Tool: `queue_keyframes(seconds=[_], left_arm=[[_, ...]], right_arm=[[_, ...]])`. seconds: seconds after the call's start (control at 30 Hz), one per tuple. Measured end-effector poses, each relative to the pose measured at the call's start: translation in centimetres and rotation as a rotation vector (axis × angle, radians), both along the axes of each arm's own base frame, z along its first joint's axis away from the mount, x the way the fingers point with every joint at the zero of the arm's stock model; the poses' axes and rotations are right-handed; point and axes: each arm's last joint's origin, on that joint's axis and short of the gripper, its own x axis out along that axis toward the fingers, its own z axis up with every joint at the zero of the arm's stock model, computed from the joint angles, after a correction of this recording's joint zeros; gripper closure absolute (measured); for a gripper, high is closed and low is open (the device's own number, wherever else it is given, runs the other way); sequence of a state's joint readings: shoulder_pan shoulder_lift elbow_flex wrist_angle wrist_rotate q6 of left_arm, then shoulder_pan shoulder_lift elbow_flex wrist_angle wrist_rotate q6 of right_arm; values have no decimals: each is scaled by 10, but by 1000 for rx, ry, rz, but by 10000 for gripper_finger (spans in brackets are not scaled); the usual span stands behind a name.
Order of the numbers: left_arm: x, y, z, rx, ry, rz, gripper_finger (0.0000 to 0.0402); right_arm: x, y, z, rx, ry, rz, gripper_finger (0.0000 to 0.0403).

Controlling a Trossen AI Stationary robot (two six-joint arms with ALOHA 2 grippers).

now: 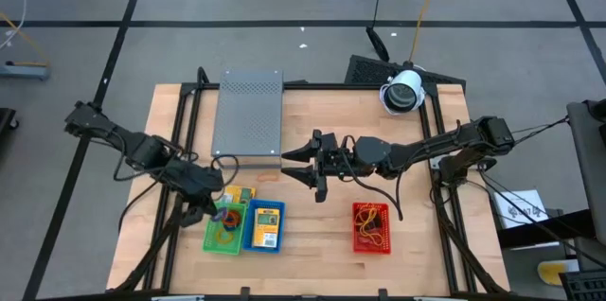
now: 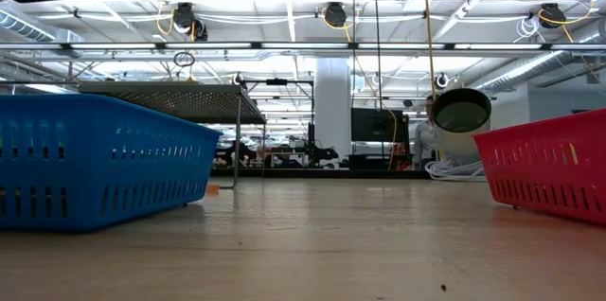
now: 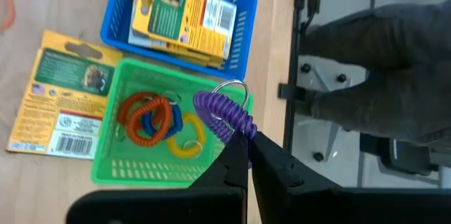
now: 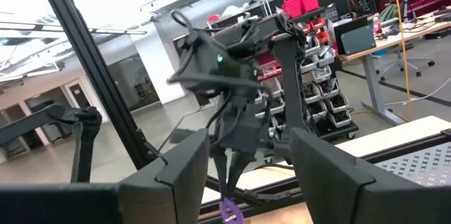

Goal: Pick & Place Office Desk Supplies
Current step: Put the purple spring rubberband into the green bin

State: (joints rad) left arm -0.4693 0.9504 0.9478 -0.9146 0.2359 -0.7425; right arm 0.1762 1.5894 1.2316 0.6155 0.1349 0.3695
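over the green bin (image 3: 141,175) near the bench's front-left corner, the left gripper (image 3: 248,155) hangs w/ its fingers pinched nearly closed on one end of a purple coil (image 3: 224,113). coil dangles free above the bin's interior, a metal key ring (image 3: 236,90) at its far end.

what could go wrong: grip is only on the coil's tip, so a jolt could let it slip early. it's springy, and the free end w/ the ring hangs close to the bin wall nearest the blue bin (image 3: 243,13); if let go from this height it could bounce, catch on the rim or flop outside onto the wood. prob safer to come lower and more central before letting go. ring might also snag the wall slots.

looks: purple coil is a stretchy spiral wrist-cord, thin plastic, light. already in the green bin: an orange coil (image 3: 134,108), a blue coil (image 3: 158,122) and a yellow one (image 3: 187,143), loosely tangled on the floor. blue bin just beside it holds stacked yellow packets (image 3: 187,9) w/ green and white label panels. one more packet (image 3: 67,90) lies flat on the bench, touching the green bin's outer wall, not yet binned.

right gripper (image 1: 305,161) waits mid-bench just by the grey box (image 1: 248,112), fingers part open, nothing in them. red bin (image 1: 371,228) sits toward the front edge, right of centre, w/ thin orange loops inside; can't tell more.
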Motion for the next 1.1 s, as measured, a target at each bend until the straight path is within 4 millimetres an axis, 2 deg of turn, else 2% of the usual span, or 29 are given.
queue_keyframes(seconds=[0.27, 0.73, 1.1], left_arm=[[9, -11, -10, 20, 57, -18, 397], [19, -15, -22, 84, 119, 13, 397], [19, -29, -61, 141, 272, -7, 390]], right_arm=[[0, 0, -1, -1, 7, -1, 214], [0, 0, -2, 6, 24, 5, 217], [0, 0, -2, 6, 25, 6, 219]])
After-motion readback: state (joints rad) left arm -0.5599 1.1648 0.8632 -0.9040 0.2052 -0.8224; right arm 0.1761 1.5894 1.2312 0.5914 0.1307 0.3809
